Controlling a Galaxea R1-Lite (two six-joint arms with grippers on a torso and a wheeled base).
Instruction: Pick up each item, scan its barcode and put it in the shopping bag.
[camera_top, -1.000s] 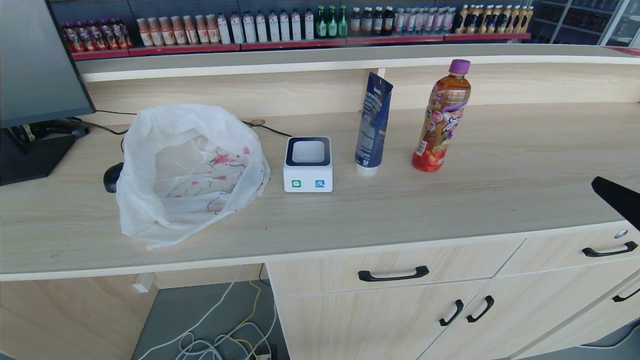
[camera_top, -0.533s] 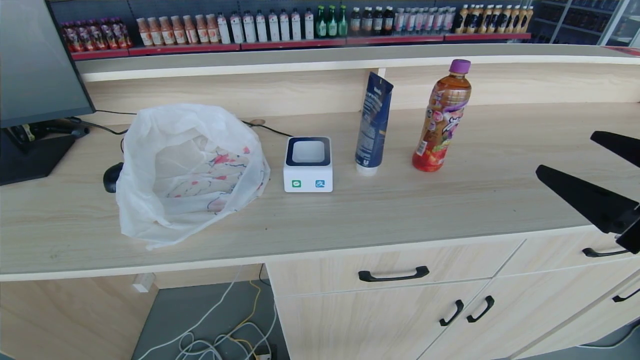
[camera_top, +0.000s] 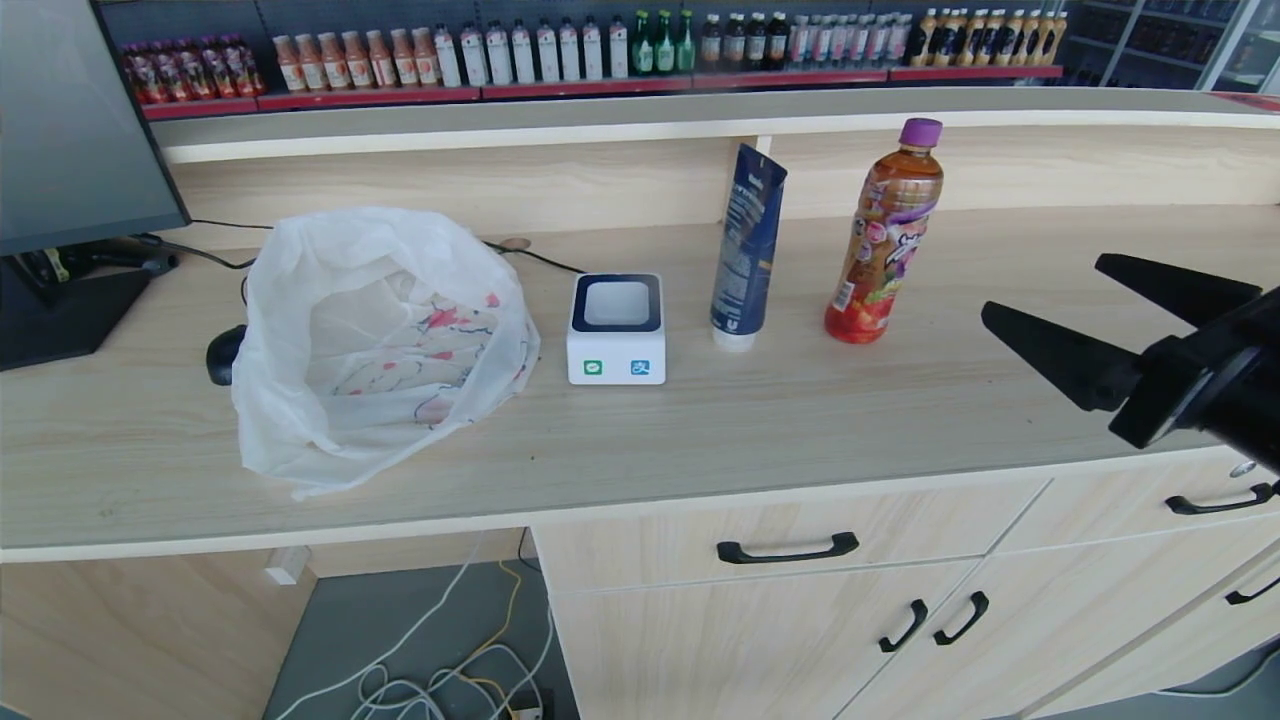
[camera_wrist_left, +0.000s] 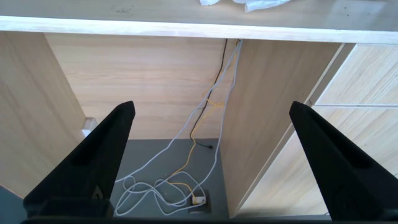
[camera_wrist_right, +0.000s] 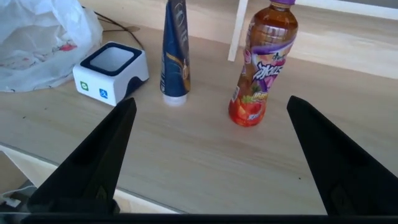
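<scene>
A juice bottle with a purple cap stands upright on the wooden counter, also seen as the bottle from the right wrist. Left of it stands a dark blue tube on its cap, the tube close to the white barcode scanner. An open white shopping bag lies left of the scanner. My right gripper is open, hovering over the counter to the right of the bottle. My left gripper is open in front of the counter's edge, facing the floor cables.
A monitor on its stand sits at the far left with a black mouse beside the bag. A raised ledge runs behind the items. Drawers with black handles lie under the counter. Cables trail on the floor.
My right gripper has come in from the right edge, moving left over the counter toward the bottle. The items, bag and scanner have not moved.
</scene>
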